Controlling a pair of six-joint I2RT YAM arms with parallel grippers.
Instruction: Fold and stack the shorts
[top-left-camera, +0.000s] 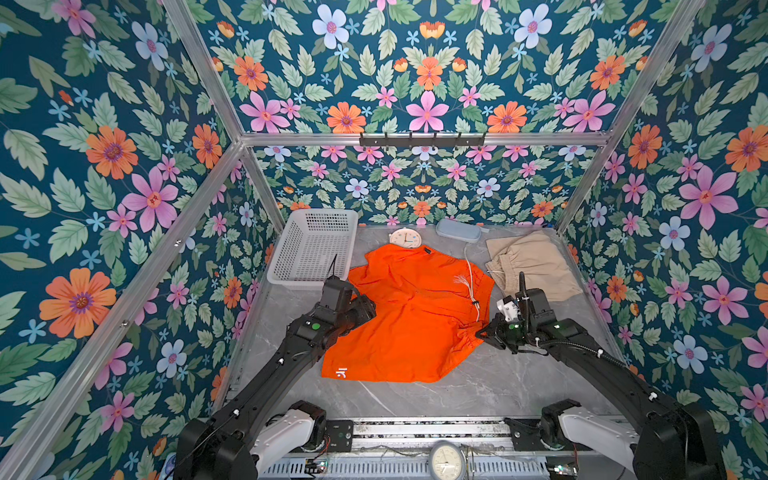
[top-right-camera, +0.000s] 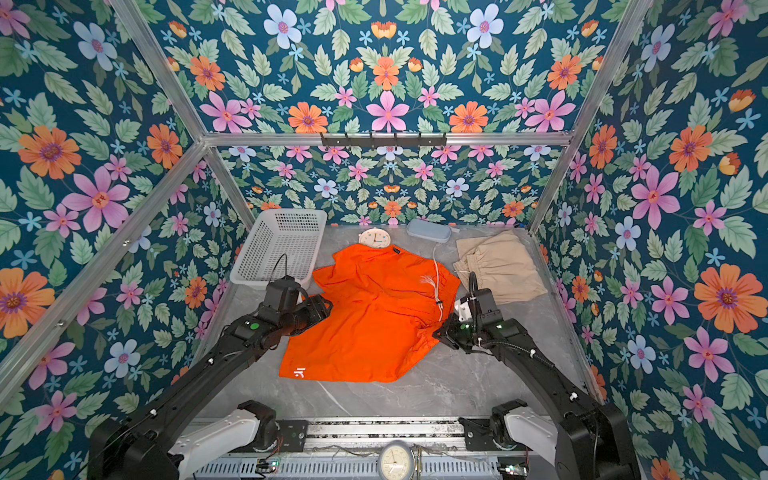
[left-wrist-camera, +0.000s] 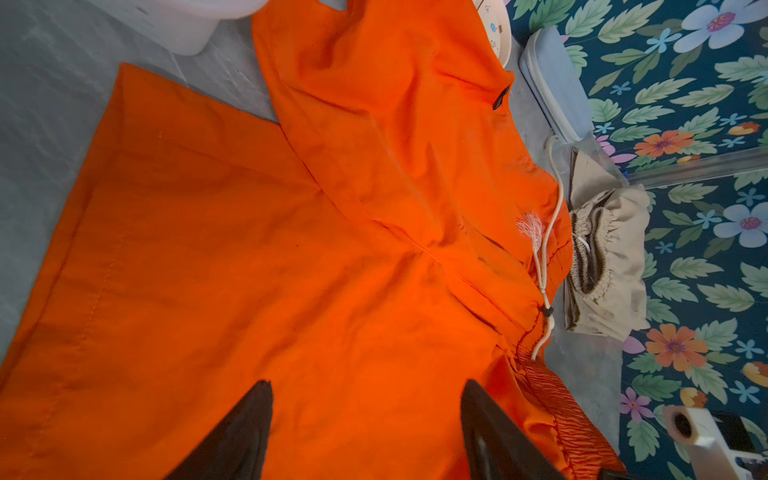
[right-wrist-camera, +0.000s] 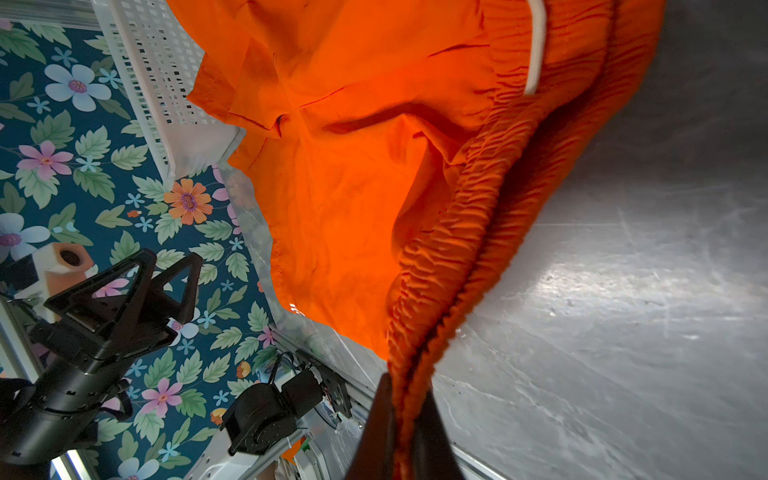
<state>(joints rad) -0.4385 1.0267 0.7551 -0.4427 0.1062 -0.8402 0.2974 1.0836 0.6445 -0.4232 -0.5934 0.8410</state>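
— The right tool (right-wrist-camera: 406, 384) is closed tight on the gathered elastic waistband (right-wrist-camera: 457, 249) of the bright orange cloth shorts (top-left-camera: 411, 316). It pinches the corner of the waistband on the right arm's side and lifts it a little from the grey marble-pattern worktop (top-left-camera: 478, 386).

— And the left tool (left-wrist-camera: 368, 384)?

— Its two dark fingers (left-wrist-camera: 249, 424) stand wide apart and hold nothing. It hangs over the left part of the orange cloth.

— Where do the shorts lie?

— The orange pair is spread in the middle of the worktop, wrinkled, with its white drawstring (top-left-camera: 471, 274) loose near the right edge. The beige cloth shorts (top-left-camera: 536, 266) lie folded in the far right corner, near the orange pair. In the left wrist view, a strip of worktop shows between them.

— Anything else?

— A white perforated plastic basket (top-left-camera: 291, 257) stands at the far left, just beside one orange leg. A round white clock (top-left-camera: 405, 239) and a pale blue oblong case (top-left-camera: 457, 230) lie along the far edge.
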